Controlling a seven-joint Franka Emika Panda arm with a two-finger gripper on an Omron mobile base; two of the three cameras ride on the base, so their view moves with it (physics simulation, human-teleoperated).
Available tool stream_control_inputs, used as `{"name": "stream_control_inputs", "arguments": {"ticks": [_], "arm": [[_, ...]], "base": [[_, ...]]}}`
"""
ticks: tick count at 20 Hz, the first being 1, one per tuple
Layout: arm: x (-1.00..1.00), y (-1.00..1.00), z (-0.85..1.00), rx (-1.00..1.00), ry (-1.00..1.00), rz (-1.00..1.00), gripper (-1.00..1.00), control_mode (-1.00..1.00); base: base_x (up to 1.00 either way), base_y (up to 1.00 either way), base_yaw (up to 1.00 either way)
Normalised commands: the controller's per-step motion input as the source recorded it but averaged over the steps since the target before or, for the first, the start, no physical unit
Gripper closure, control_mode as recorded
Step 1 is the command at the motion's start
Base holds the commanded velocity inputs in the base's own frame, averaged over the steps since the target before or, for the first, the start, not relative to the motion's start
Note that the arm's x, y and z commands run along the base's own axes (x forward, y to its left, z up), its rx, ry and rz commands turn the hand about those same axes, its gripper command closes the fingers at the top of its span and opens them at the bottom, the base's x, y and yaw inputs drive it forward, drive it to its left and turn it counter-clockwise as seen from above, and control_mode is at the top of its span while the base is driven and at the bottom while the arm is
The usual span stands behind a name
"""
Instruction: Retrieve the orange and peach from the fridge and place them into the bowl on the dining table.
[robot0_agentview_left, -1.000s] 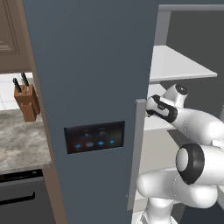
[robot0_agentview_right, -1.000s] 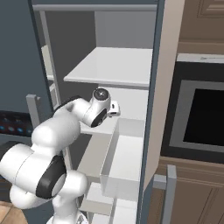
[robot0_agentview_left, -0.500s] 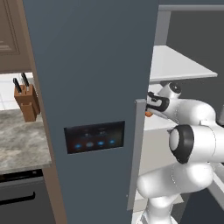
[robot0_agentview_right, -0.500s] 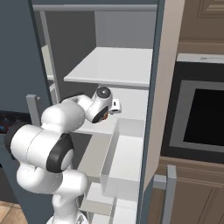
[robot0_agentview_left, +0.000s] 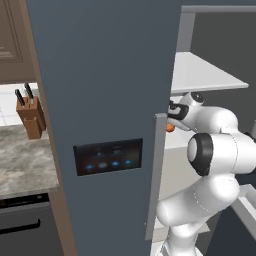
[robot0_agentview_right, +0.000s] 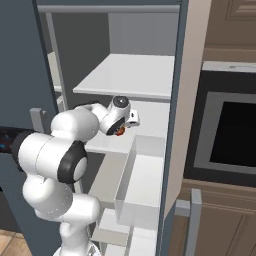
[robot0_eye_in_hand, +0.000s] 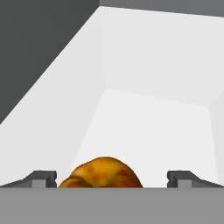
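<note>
One mottled orange-red round fruit (robot0_eye_in_hand: 101, 173) sits between the two dark fingertips (robot0_eye_in_hand: 43, 178) of the two-finger gripper (robot0_eye_in_hand: 112, 179) in the hand view, low in frame, on a pale grey shelf (robot0_eye_in_hand: 144, 131); peach or orange, cannot tell. Jaws spread fully wide, nothing gripped, tips apart from the fruit on both sides. Tall slate-blue two-door fridge (robot0_agentview_left: 105, 75): left door shut, dark panel with blue lights (robot0_agentview_left: 108, 156) on it, long grey vertical handle (robot0_agentview_left: 154, 175) at its right edge. Right side open, white arm reaching in over the middle shelf (robot0_agentview_right: 107, 142). A speck of the fruit (robot0_agentview_right: 120, 131) peeks under the wrist, also in left base view (robot0_agentview_left: 170, 127). Wooden knife block (robot0_agentview_left: 29, 117) on marble counter (robot0_agentview_left: 22, 165), far left. Dark built-in oven (robot0_agentview_right: 227, 135) right of fridge.
</note>
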Motion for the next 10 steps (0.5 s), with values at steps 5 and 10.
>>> {"name": "stream_control_inputs", "arguments": {"ticks": [5,10], "arm": [[-0.20,-0.04,-0.40,0.00,0.00,0.00,-1.00,-1.00],[-0.28,-0.02,-0.39,0.00,0.00,0.00,-1.00,-1.00]], "base": [[0.00,0.00,0.00],[0.00,0.00,0.00]]}}
